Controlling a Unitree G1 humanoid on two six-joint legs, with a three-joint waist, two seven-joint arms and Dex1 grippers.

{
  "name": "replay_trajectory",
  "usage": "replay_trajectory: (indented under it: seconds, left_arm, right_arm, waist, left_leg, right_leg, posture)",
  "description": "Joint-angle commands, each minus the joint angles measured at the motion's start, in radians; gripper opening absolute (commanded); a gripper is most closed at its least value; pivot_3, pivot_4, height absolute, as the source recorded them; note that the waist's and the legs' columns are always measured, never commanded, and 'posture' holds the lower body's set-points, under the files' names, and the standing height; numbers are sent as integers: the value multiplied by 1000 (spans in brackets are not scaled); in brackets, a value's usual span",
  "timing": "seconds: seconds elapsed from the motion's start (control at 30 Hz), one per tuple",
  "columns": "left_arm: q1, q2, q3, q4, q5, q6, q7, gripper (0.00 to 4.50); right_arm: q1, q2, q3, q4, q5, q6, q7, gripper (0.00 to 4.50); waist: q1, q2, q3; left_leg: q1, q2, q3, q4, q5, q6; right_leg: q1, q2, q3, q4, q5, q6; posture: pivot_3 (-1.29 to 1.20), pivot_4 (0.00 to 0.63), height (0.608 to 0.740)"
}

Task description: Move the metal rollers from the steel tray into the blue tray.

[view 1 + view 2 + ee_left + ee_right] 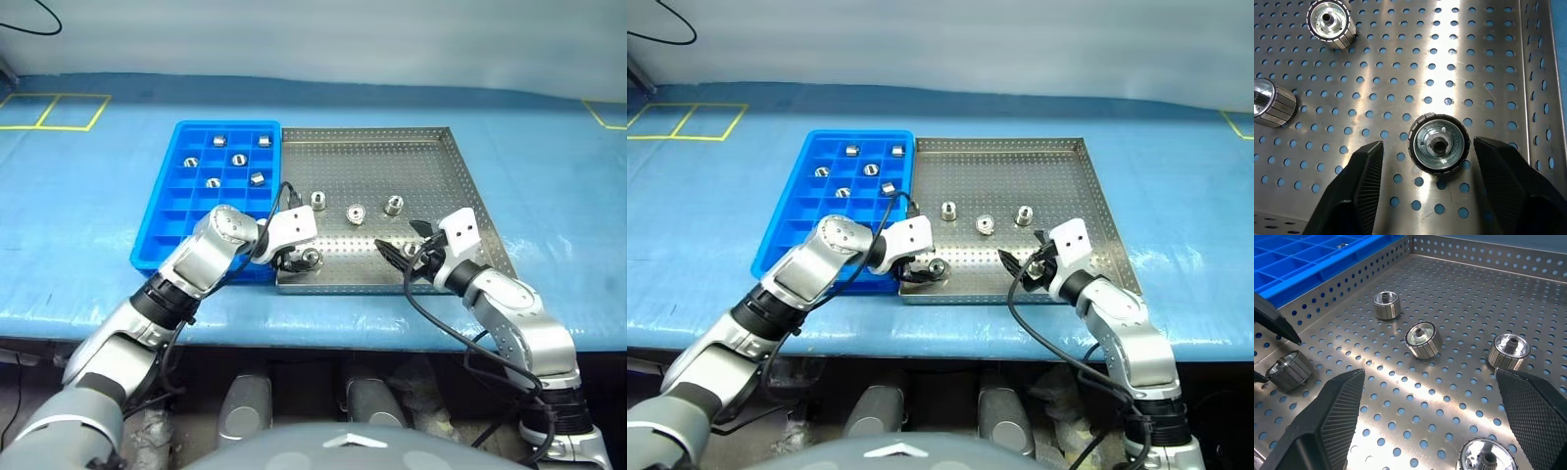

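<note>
Straddling one of the metal rollers near the steel tray's front-left corner: left gripper, fingers apart either side, touching nothing. Hovering near the front edge: right gripper, jaws wide, another roller below, cut off. Standing mid-tray: three more. Sitting in the blue tray's far compartments: six rollers, details unclear.

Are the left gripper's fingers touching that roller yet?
Apart. The left wrist view shows the roller standing between the left gripper's fingers, with bare steel tray floor visible on both sides.
</note>
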Motion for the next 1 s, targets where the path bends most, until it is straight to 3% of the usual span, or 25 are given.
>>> replay_trajectory:
  seconds: [0.03, 0.13, 0.37, 0.47, 0.7, 1.0]
  left_arm:
    - [38, -23, -85, 86, 44, -17, -9, 1309]
    - [38, -39, -62, 95, 61, -37, 10, 421]
    - [21, -60, 8, 80, 44, -44, 12, 421]
    - [6, -81, 47, 66, 21, -35, 25, 991]
    - [-41, -106, 58, 26, 28, -6, 52, 3270]
    - [-50, -106, 85, -42, -9, 52, 53, 3270]
  right_arm:
    - [6, 5, -12, -47, -1, -20, -5, 4500]
    - [13, 6, -14, -50, 0, -21, -8, 4500]
    - [11, 9, -13, -43, -1, -24, -12, 4500]
    - [6, 10, -10, -38, -2, -26, -12, 4500]
    - [5, 16, -5, -31, -7, -29, -14, 4500]
    - [16, 31, -7, -36, -17, -29, -15, 4500]
  waist:
    - [-1, 1, -1]
    - [-1, 4, -3]
    - [-7, 4, -3]
    - [-20, -2, 1]
    - [-29, -7, 5]
    - [-29, -8, 6]
  left_leg:
    - [0, 0, 0, 0, 0, 0]
    - [1, -1, 0, 0, 0, 0]
    - [0, -3, 0, 0, 1, 1]
    - [-5, -2, 0, -2, 1, 2]
    - [-7, -3, -1, -9, 0, 3]
    - [-16, -4, -1, -9, 0, 4]
  right_leg:
    - [0, 0, 0, 0, 0, 0]
    - [0, -1, 2, 0, 0, 0]
    - [0, -1, 4, 0, -1, 1]
    - [-4, 1, 4, 1, 0, 1]
    - [-8, 2, 6, 0, -3, 1]
    - [-17, 2, 7, 1, -3, 2]
  posture:
    - [69, 150, 740]
    - [67, 150, 740]
    - [72, 150, 740]
    - [74, 150, 740]
    - [72, 150, 740]
    - [59, 150, 740]
